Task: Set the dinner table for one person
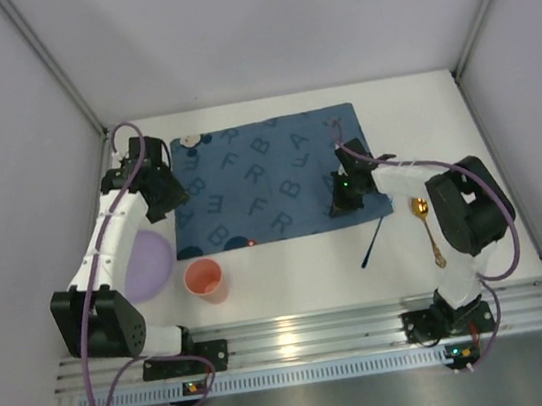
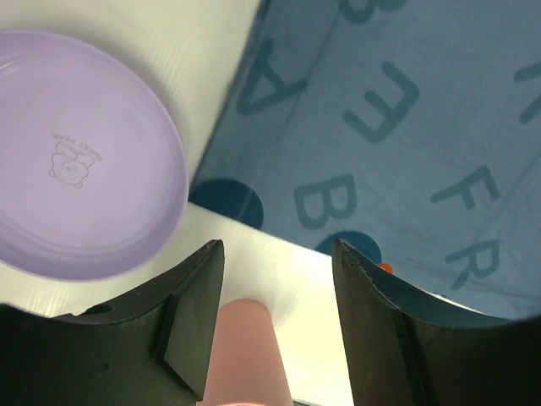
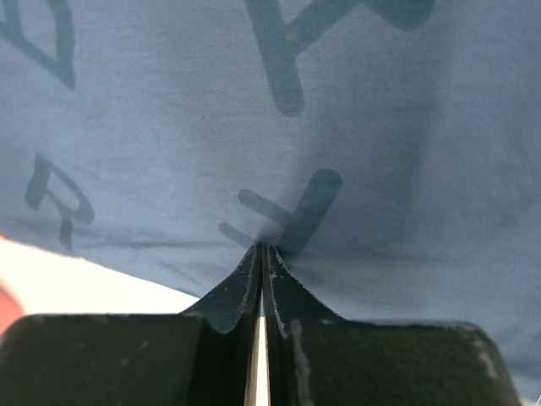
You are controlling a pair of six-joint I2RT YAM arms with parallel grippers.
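Observation:
The white dinner table (image 1: 293, 286) carries a dark blue lettered placemat (image 1: 268, 178) at its middle back. A lilac plate (image 1: 146, 264) lies at the front left, partly under the left arm, with a salmon cup (image 1: 205, 278) to its right. A gold spoon (image 1: 426, 227) and a thin black utensil (image 1: 371, 241) lie at the front right. My left gripper (image 1: 162, 192) is open and empty above the placemat's left edge; its wrist view shows the plate (image 2: 76, 161), placemat (image 2: 406, 110) and cup (image 2: 249, 355) below. My right gripper (image 3: 262, 247) is shut, pinching the puckered placemat (image 3: 254, 110) near its front right corner (image 1: 344, 195).
Grey walls close the table in on three sides. A silver metal rail (image 1: 320, 337) runs along the near edge with both arm bases on it. A small pale round figure is printed on the placemat's back left corner, and a small red dot (image 1: 252, 241) shows at its front edge.

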